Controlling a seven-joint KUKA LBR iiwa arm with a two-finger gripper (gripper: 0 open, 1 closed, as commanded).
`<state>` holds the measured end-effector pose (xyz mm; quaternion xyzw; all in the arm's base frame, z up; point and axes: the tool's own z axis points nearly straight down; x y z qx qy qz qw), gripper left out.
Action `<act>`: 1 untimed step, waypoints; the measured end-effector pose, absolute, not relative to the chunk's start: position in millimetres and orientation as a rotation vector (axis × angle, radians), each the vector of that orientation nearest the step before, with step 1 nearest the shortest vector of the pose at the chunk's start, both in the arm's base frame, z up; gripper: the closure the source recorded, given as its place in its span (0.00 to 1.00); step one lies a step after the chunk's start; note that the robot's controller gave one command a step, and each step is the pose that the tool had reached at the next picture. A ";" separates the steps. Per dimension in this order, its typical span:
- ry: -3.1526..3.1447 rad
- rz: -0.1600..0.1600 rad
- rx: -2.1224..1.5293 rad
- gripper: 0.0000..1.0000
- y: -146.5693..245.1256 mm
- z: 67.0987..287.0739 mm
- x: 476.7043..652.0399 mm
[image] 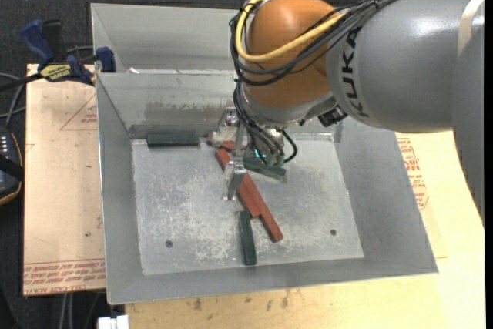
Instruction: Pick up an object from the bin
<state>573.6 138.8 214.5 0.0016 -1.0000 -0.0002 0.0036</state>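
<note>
Orange cover (pixel 289 50) on the arm's wrist hangs over the middle of the bin (pixel 115 181). Below it the gripper (pixel 235 182) sits at the upper end of a red bar (pixel 260 210); whether it is apart or together I cannot tell. A dark green bar (pixel 246 237) lies just beside the red one, toward the front.

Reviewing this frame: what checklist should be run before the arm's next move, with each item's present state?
1. Gripper down over the middle of the bin: ok.
2. A thing within reach: ok, the red block lies right beside the gripper.
3. Something already held: cannot tell, the wrist hides it.
4. Red block free of neighbours: not ok, the green bar lies close against it.
5. Green piece out of the way: not ok, it sits by the gripper.
6. Back bar out of the way: ok.
</note>
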 end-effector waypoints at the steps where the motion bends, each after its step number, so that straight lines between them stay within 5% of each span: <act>1: -3.142 -0.002 0.000 0.00 137.9 219.2 575.3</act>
